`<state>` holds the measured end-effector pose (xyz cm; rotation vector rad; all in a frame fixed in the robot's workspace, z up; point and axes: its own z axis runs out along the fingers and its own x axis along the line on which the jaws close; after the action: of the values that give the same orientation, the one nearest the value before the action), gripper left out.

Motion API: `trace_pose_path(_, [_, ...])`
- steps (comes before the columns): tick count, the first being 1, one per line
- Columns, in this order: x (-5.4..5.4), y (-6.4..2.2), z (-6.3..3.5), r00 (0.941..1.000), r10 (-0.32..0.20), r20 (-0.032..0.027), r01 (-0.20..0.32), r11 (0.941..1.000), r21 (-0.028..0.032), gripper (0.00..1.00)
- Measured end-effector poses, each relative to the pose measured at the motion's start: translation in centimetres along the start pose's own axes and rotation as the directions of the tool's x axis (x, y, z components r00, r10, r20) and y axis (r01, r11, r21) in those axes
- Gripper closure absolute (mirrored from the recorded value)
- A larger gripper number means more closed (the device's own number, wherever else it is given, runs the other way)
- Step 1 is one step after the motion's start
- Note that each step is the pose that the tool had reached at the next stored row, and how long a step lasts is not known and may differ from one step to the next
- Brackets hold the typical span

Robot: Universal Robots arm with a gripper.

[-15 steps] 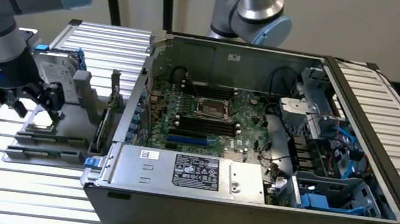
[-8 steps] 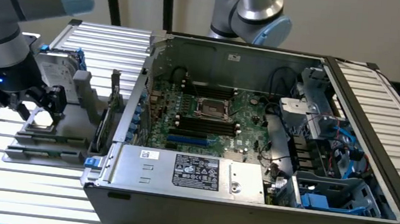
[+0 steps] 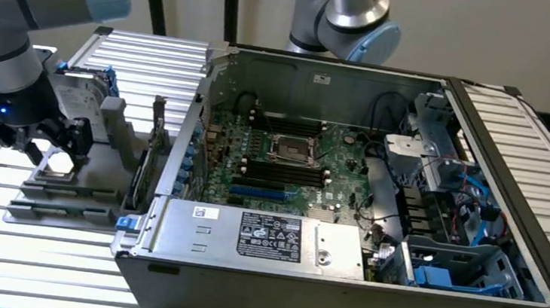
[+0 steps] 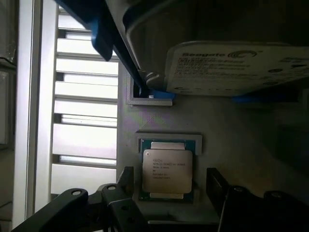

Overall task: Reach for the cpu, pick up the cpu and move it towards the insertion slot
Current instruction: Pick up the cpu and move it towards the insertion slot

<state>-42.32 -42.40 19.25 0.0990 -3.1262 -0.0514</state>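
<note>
"Well, where is your end effector (image 3: 51, 149)?"

"I hold it low over the grey moulded holder (image 3: 63, 179) on the white slatted worktop (image 3: 32, 267). That's at nine o'clock from the open dark metal computer case (image 3: 313, 74), toward the exterior view's left."

"And the chip?"

"The small, flat, silvery-topped square cpu (image 4: 167, 169) lies in the holder's recess, near the white-labelled hard drive (image 4: 231, 67) in its blue frame. My black fingers (image 4: 126, 180) stand wide, one on either side of it."
</note>
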Motion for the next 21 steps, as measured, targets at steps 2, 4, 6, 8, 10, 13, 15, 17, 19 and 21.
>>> trace_pose_path(2, [0.0, 0.0, 0.18, 1.0, 0.0, 0.0002, 0.0, 1.0, -0.0001, 0.29])
trace_pose_path(4, [0.02, -0.01, 0.34, 1.0, 0.0, -0.0001, 0.0, 1.0, 0.0, 0.29])
trace_pose_path(6, [0.03, 0.01, 0.42, 1.0, 0.0, -0.0001, 0.0, 1.0, 0.0, 0.29])
trace_pose_path(8, [0.02, 0.12, 0.45, 1.0, 0.0, 0.0, 0.0, 1.0, 0.0, 0.29])
trace_pose_path(10, [0.01, 0.23, 0.48, 1.0, 0.0, 0.0001, 0.0, 1.0, -0.0001, 0.29])
trace_pose_path(13, [0.01, 0.27, 0.53, 1.0, 0.001, -0.0001, -0.001, 1.0, 0.0001, 0.29])
trace_pose_path(15, [0.01, 0.28, 0.57, 1.0, 0.003, -0.0001, -0.003, 1.0, 0.0, 0.29])
trace_pose_path(17, [0.0, 0.28, 0.63, 1.0, 0.006, 0.0002, -0.006, 1.0, -0.0001, 0.29])
trace_pose_path(19, [0.0, 0.29, 0.69, 1.0, 0.009, 0.0002, -0.009, 1.0, -0.0001, 0.29])
trace_pose_path(21, [0.0, 0.33, 0.72, 0.9999, 0.012, 0.0004, -0.012, 0.9999, -0.0002, 0.29])
